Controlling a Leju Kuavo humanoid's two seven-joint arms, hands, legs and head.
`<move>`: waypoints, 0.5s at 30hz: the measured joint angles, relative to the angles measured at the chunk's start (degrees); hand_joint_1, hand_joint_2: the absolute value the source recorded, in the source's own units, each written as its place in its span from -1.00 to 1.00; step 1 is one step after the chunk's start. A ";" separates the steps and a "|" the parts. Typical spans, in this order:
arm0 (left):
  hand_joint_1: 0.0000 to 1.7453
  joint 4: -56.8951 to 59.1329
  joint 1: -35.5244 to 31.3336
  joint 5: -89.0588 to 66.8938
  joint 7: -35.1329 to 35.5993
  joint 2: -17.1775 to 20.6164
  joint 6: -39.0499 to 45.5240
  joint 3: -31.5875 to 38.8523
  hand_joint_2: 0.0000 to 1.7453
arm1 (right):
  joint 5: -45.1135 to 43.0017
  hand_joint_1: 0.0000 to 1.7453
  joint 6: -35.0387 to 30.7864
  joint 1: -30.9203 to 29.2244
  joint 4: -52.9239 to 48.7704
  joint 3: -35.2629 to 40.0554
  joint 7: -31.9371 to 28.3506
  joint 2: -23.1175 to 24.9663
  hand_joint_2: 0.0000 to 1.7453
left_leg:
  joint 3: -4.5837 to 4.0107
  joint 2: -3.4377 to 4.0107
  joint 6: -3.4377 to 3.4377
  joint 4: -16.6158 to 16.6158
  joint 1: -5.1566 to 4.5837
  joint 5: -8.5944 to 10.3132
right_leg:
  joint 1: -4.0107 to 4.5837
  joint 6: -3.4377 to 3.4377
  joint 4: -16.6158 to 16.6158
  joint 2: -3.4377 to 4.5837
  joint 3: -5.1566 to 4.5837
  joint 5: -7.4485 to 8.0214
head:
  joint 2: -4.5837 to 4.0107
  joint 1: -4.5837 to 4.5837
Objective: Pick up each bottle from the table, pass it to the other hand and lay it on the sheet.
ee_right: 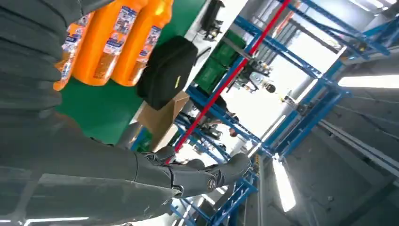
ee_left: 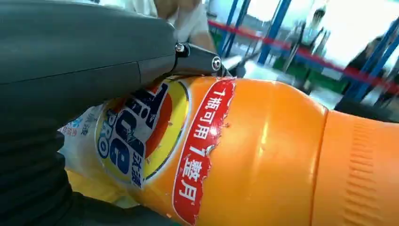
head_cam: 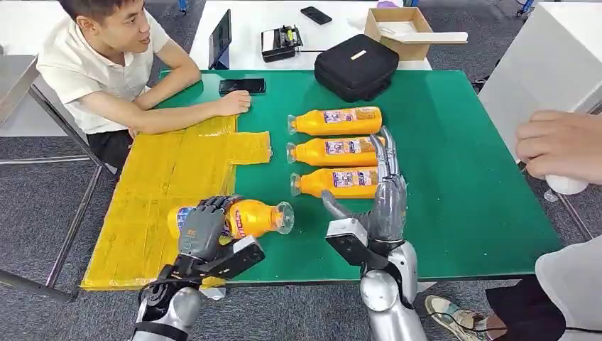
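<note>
Bottle (head_cam: pixel 248 217) gripped in left hand (head_cam: pixel 202 229); right hand (head_cam: pixel 383 199) open nearby.

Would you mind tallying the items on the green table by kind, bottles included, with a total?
Orange bottles: 4, one gripped by the left hand at, three lying in a row at
Yellow sheet: 1
Black case: 1
Black phone: 1
Total: 7
</note>
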 measured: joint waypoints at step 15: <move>1.00 33.02 -19.21 -20.03 13.11 4.79 -2.84 4.19 1.00 | -5.66 -1.00 2.40 -2.25 2.93 -1.57 -5.64 0.07 1.00 | 0.31 -0.04 0.02 -0.03 0.01 0.08 | 0.01 -0.01 0.02 -0.02 0.43 0.01 | 0.00 0.00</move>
